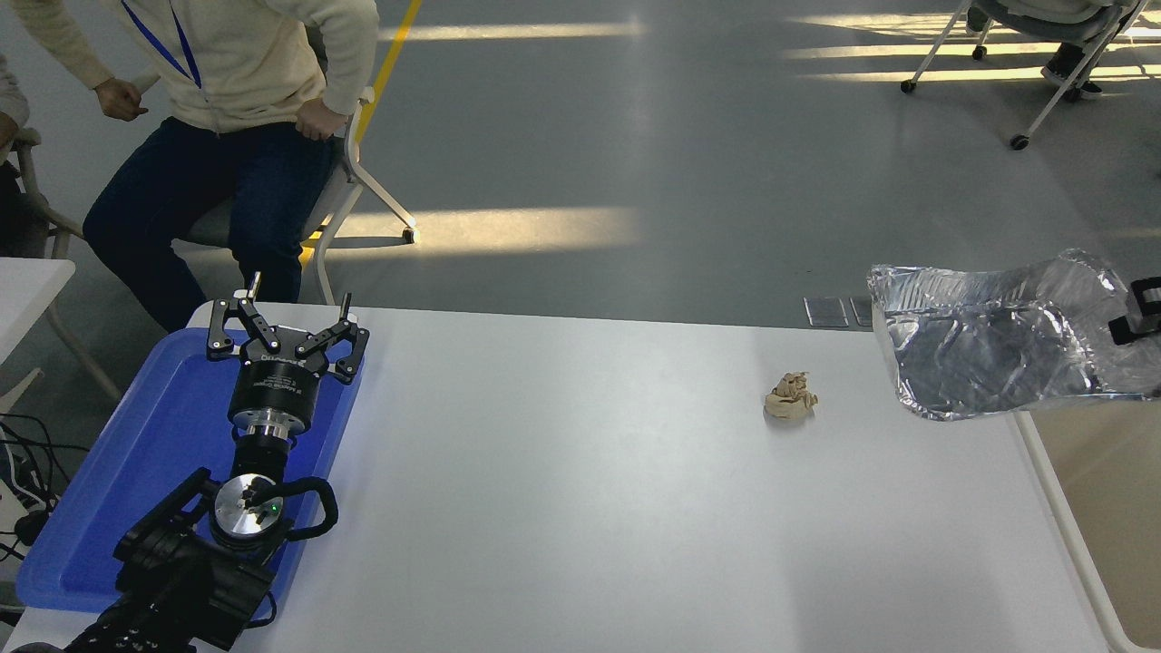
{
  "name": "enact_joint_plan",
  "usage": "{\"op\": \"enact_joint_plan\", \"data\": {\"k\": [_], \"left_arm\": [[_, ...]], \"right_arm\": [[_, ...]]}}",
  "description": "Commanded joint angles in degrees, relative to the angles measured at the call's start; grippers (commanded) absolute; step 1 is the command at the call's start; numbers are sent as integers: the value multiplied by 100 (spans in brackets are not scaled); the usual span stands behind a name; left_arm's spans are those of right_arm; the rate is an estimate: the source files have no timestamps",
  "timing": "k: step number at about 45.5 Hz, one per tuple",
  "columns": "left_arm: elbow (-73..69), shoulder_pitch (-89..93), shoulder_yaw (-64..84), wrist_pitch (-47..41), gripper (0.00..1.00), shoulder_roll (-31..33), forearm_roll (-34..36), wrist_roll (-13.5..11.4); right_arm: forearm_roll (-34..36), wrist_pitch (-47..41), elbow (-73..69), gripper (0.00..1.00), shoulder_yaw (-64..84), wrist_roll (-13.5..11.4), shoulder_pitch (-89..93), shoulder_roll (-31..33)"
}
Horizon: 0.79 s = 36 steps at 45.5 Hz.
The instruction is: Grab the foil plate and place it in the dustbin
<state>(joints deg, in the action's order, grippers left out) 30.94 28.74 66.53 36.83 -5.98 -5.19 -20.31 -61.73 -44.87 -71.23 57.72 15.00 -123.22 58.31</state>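
The shiny, wrinkled foil plate (998, 340) hangs in the air above the table's right end, tilted toward me, its right edge over the dustbin. My right gripper (1141, 311) shows only as a black tip at the right edge, shut on the plate's right rim. Of the beige dustbin (1052, 494) I see the pale rim and tan inner wall at the lower right, past the table edge. My left gripper (286, 331) is parked over the blue tray at the lower left, fingers spread open and holding nothing.
A small tan crumpled lump (790, 398) lies on the white table left of the plate. The blue tray (109, 508) covers the table's left end. A person (227, 82) sits on a chair beyond the far left corner.
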Motion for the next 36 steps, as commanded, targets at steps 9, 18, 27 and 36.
{"op": "enact_joint_plan", "data": {"k": [9,18,27,36], "left_arm": [[0,0,0,0,100,0,0,-8],[0,0,0,0,100,0,0,-8],[0,0,0,0,100,0,0,-8],[0,0,0,0,100,0,0,-8]], "right_arm": [[-533,-13,285,0,117,-67,26,435],[-560,-13,1400,0,82,-94,535,532],[-551,-13,2534,0,-41,-67,1669,532],[-297,803,3765,0,-111,-41,3128,506]]}}
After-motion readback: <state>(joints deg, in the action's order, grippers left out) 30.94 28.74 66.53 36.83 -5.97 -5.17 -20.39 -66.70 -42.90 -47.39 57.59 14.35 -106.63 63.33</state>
